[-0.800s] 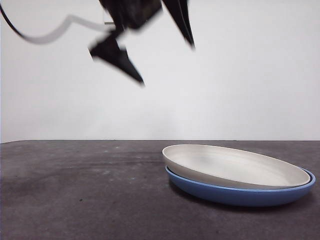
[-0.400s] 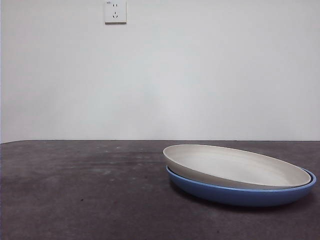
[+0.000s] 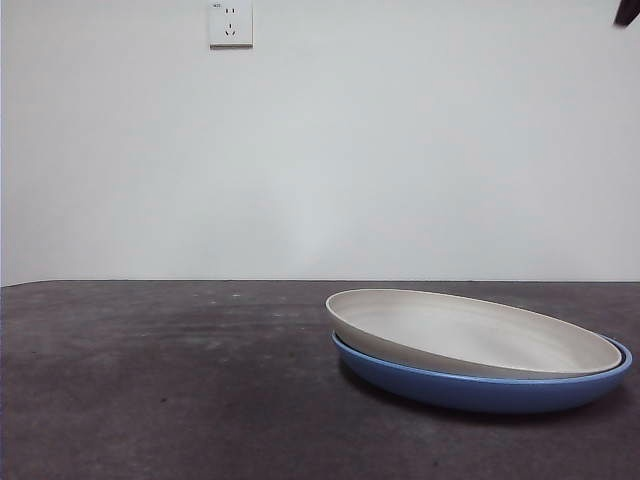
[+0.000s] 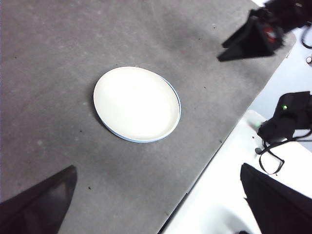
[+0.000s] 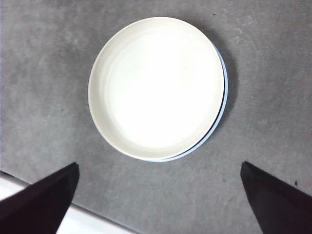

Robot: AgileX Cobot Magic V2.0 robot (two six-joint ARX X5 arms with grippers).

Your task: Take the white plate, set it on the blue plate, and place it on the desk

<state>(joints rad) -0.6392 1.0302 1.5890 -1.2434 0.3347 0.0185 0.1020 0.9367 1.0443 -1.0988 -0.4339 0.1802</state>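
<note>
The white plate lies stacked on the blue plate, a little off-centre, on the desk at the right. My left gripper hangs open and empty high above the desk, off to one side of the stack, with the white plate and the blue plate's rim well below it. My right gripper is open and empty, high over the white plate; the blue plate's rim peeks out on one side. The right gripper also shows in the left wrist view.
A wall outlet sits on the white wall behind. A black arm tip shows at the top right corner. The desk's edge runs near the stack, with a black device on the white floor beyond.
The arm that hung at the top of the front view one second ago has risen out of view. A black tip now shows at the top right corner. The plates have not moved.
</note>
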